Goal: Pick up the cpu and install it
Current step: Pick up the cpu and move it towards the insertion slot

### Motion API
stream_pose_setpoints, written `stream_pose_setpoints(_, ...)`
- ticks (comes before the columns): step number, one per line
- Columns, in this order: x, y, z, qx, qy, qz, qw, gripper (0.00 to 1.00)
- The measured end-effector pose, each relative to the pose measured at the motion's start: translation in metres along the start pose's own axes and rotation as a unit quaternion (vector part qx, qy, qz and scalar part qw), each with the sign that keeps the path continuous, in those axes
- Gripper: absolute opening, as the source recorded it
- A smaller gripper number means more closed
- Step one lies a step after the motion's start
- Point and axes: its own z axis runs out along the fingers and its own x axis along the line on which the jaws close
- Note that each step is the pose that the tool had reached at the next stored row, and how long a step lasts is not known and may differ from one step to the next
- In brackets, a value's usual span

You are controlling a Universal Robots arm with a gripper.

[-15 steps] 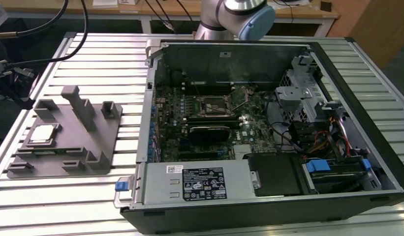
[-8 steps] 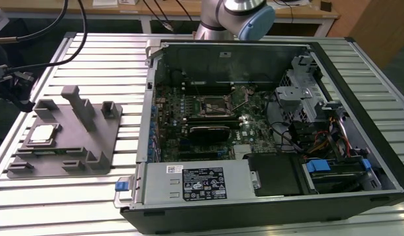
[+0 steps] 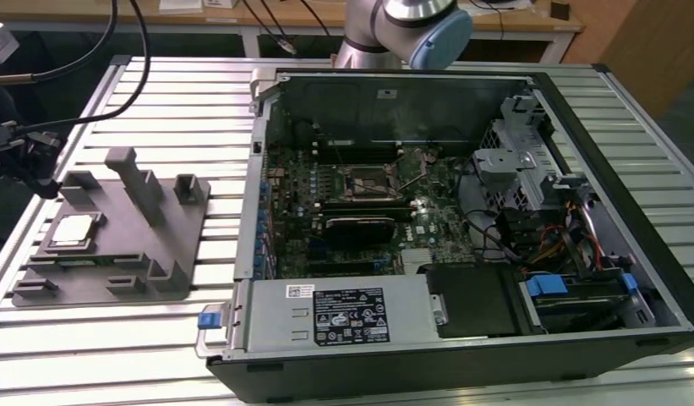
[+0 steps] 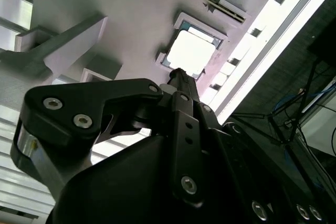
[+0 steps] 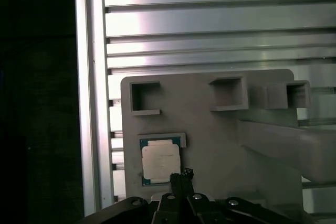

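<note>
Hand [image 5: 181,174] near cpu [image 5: 160,162]; slatted metal table [image 5: 210,24]

No words or numbers can be read: the black sticker [image 3: 350,315] and the small white sticker [image 3: 298,291] on the grey metal box [image 3: 412,298] have print too tiny.

gripper [image 3: 40,184] at grey fixture [image 3: 121,245] corner | cpu [image 3: 73,230] in fixture recess, near the fingers, not touching | open computer case [image 3: 460,220] well apart from them
</note>
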Motion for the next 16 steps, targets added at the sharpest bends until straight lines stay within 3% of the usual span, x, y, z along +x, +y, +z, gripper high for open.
stream_pose_setpoints(16,0.0041,-0.0045,0.0145,0.0,0.0,0.0,1.0,0.11)
